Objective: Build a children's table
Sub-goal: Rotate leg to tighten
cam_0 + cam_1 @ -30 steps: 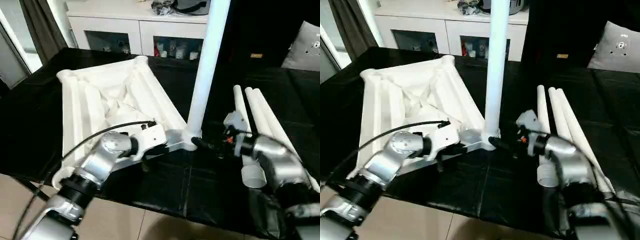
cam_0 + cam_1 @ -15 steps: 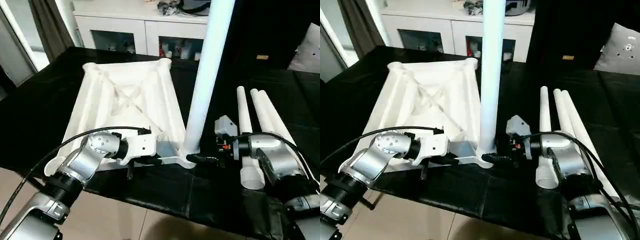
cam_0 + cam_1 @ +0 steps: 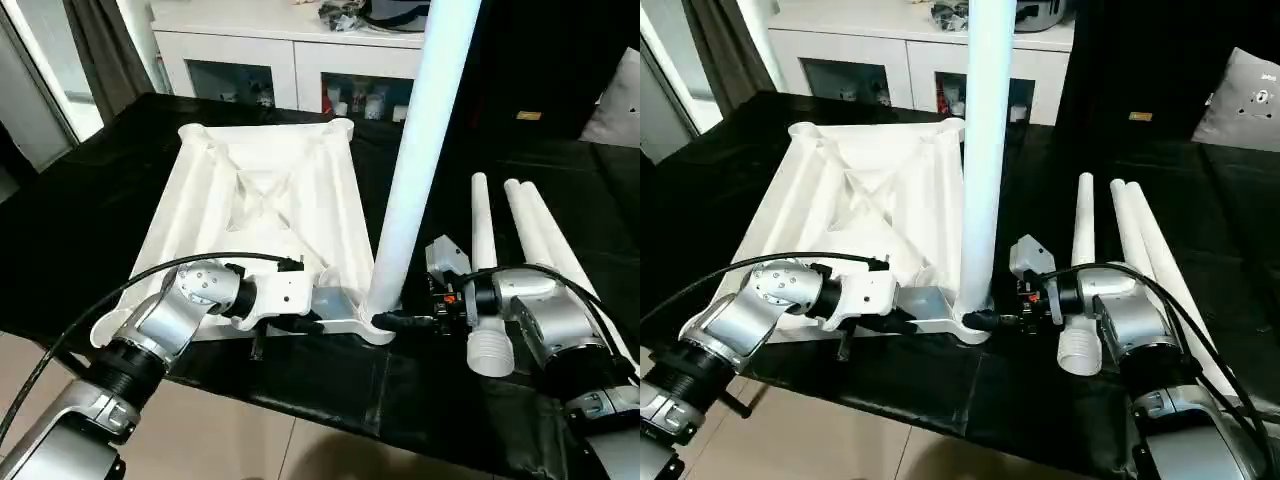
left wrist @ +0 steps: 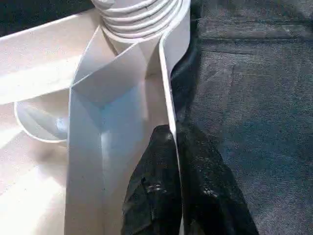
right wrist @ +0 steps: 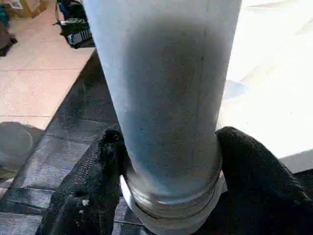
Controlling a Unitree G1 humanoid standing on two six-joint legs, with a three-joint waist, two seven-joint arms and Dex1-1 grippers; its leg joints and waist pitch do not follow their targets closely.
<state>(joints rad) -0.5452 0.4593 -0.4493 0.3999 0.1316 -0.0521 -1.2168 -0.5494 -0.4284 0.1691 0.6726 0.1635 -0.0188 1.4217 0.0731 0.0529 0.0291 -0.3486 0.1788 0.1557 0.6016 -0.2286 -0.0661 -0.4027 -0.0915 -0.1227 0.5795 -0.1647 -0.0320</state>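
Observation:
The children's table top (image 3: pixel 260 200) lies upside down on the black-covered table, ribs up, with round sockets at its corners. One white leg (image 3: pixel 420 150) stands upright in the near right corner socket (image 3: pixel 380 325). My left gripper (image 3: pixel 318 322) is shut on the top's thin near rim (image 4: pixel 166 88) just left of that socket. From the right, my right gripper (image 3: pixel 385 320) reaches in, and its black fingers (image 5: pixel 93 176) press both sides of the leg's threaded base (image 5: pixel 171 196). Three loose legs (image 3: pixel 540 240) lie side by side beyond my right arm.
A white cabinet with dark glass doors (image 3: pixel 290 70) stands behind the table. A grey cushion (image 3: pixel 625 100) sits at the far right. The black table's front edge (image 3: pixel 330 420) runs close under my forearms, with tiled floor below.
My right gripper's fingers have drawn in against the base of the upright leg. The left gripper keeps its hold on the rim. The camera has shifted.

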